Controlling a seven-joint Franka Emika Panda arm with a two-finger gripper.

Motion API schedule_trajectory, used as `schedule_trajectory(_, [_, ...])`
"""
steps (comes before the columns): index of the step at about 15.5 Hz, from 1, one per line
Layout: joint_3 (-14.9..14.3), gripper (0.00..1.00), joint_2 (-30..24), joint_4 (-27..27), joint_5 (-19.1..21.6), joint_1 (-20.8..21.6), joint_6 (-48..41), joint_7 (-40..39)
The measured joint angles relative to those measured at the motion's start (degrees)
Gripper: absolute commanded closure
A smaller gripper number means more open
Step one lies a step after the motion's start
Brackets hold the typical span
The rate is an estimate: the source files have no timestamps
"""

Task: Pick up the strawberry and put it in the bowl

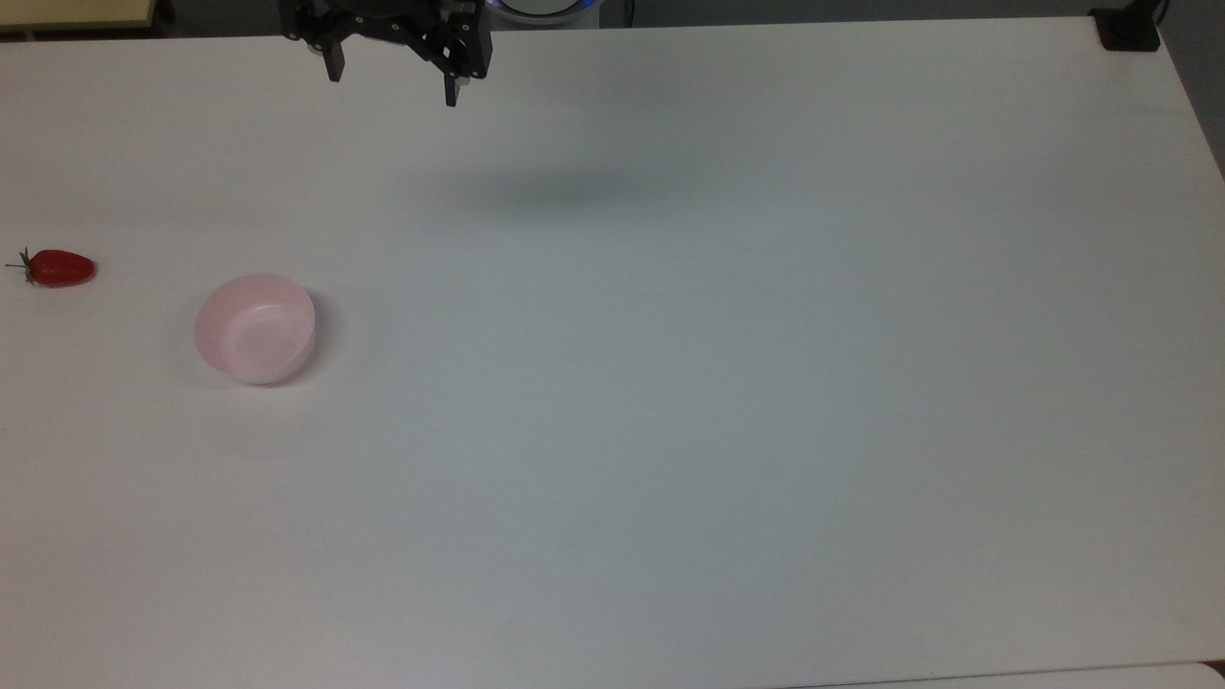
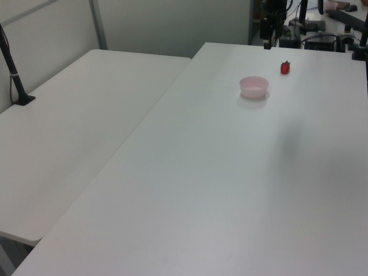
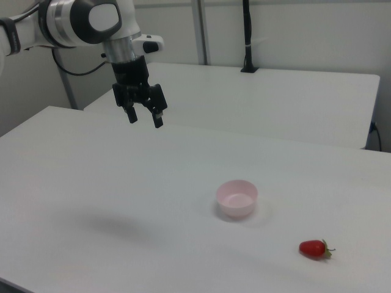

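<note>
Strawberry [image 1: 59, 268] lying on its side on the white table [image 1: 670, 383], just off the pink bowl [image 1: 256, 327], toward the top view's left edge. Bowl upright. Gripper [image 3: 145, 117] high above the table, well apart from the bowl, fingers spread wide, holding nothing.

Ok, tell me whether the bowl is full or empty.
Empty: the bowl shows a bare pink inside, and the strawberry lies apart on the table.
</note>
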Motion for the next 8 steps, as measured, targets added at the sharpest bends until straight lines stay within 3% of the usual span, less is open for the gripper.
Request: schedule_trajectory(8, [0.0, 0.0, -0.2, 0.1, 0.0, 0.0, -2.2, -0.6])
